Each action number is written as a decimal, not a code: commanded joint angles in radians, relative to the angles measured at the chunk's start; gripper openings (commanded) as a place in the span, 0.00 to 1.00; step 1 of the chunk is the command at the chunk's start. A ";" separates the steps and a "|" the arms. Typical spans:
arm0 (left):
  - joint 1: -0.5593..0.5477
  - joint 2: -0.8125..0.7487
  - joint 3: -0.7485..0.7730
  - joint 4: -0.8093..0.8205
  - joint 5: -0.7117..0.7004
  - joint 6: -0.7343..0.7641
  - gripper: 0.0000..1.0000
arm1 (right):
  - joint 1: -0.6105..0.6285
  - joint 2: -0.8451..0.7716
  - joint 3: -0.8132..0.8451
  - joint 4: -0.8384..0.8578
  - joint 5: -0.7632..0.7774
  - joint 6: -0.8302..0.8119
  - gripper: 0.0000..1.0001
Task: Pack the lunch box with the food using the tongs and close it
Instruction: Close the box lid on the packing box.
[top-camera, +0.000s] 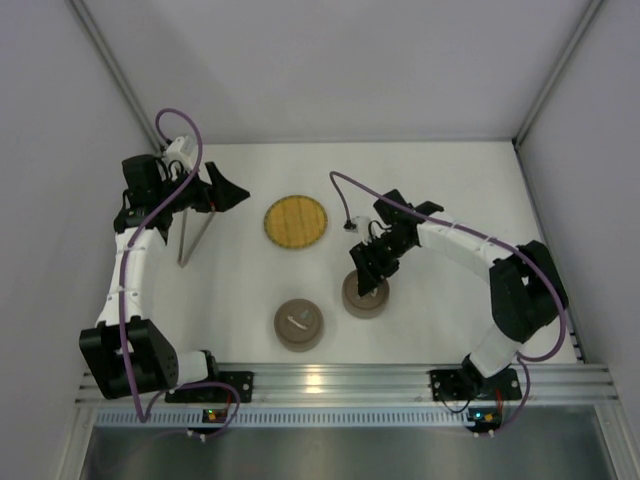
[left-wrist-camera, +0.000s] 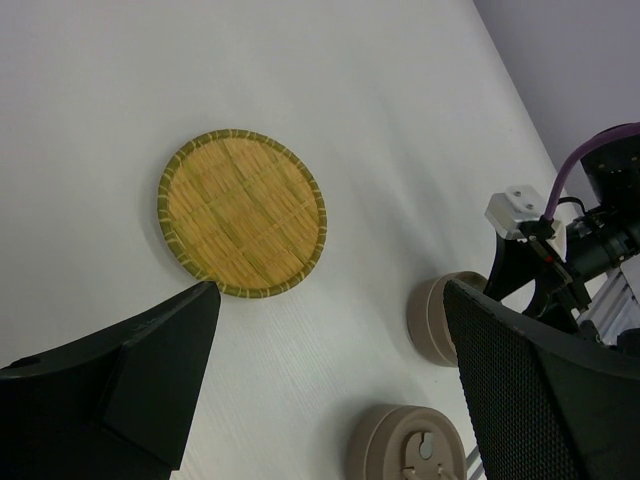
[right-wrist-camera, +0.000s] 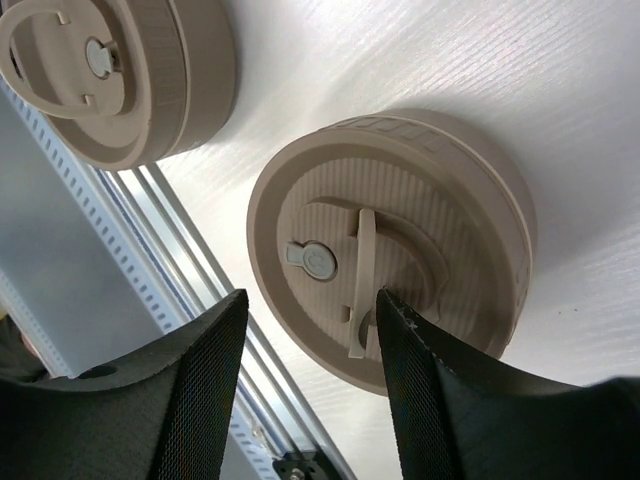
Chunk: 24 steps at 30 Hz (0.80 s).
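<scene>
Right wrist view looks down at a slant on the lunch box (right-wrist-camera: 440, 180), a round beige tub with its lid on; the right end effector (right-wrist-camera: 312, 300) hangs just over it, jaws parted and clamping nothing; the lid's flip handle (right-wrist-camera: 360, 280) stands between them, close against one finger, clear of the other. I'd say the arm is there to work that lid, since the handle is the only part to catch hold of.

From overhead, this tub sits on the table (top-camera: 450, 180) below and to the right of the yellow plate (top-camera: 296, 222); a second tub (top-camera: 299, 325) of the same kind, also lidded, sits straight below the plate. The plate is bare; no food shows anywhere, so it may already be inside.

The tongs (top-camera: 181, 250) lie flat to the left of the plate; the left end effector (top-camera: 238, 192) hovers above them, jaws wide apart and empty, probably parked out of the way.
</scene>
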 joint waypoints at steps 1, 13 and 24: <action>0.006 -0.031 0.001 0.056 0.024 0.004 0.98 | 0.001 -0.039 0.022 0.066 0.039 -0.027 0.54; 0.006 -0.034 -0.002 0.070 0.025 -0.005 0.98 | -0.026 -0.094 0.019 0.128 0.064 -0.041 0.52; 0.006 -0.039 0.001 0.070 0.017 0.001 0.99 | -0.071 -0.148 0.121 0.073 -0.087 -0.118 0.27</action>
